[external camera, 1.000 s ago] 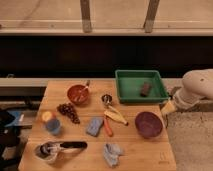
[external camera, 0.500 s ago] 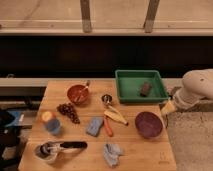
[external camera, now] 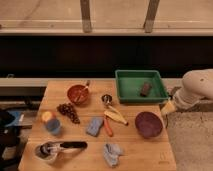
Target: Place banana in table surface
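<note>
The pale-yellow banana (external camera: 116, 115) lies on the light-brown wooden table surface (external camera: 142, 152), near its middle, between a small metal cup (external camera: 106, 99) and the purple bowl (external camera: 148, 124). A thin orange stick (external camera: 108, 127) lies just left of it. My gripper (external camera: 166, 108) hangs at the end of the white arm (external camera: 196, 88) by the table's right edge, right of the purple bowl and below the green tray (external camera: 128, 94). It is well apart from the banana and holds nothing that I can see.
The green tray holds a dark brown block (external camera: 145, 89). On the table: a red bowl with a spoon (external camera: 78, 93), grapes (external camera: 68, 111), a blue cup (external camera: 51, 123), a blue sponge (external camera: 93, 126), a crumpled cloth (external camera: 112, 151), a black-handled tool (external camera: 56, 148). A dark wall rises behind.
</note>
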`<control>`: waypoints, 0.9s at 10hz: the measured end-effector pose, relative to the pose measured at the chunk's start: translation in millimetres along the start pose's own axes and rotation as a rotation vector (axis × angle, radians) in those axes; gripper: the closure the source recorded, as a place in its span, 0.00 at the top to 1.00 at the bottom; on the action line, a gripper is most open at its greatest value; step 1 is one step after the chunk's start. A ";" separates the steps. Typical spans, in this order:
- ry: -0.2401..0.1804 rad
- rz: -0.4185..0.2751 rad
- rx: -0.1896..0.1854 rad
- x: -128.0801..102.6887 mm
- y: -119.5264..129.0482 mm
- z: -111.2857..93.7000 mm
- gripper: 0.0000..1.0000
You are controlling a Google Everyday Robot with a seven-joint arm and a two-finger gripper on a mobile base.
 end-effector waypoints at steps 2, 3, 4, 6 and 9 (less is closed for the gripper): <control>-0.004 -0.034 0.025 -13.9 5.6 1.9 0.77; -0.006 -0.053 0.029 -21.0 12.5 3.3 0.77; -0.011 -0.086 0.036 -33.5 25.6 4.3 0.77; -0.022 -0.177 0.041 -62.3 68.0 7.3 0.77; -0.044 -0.351 0.022 -92.8 144.8 8.0 0.77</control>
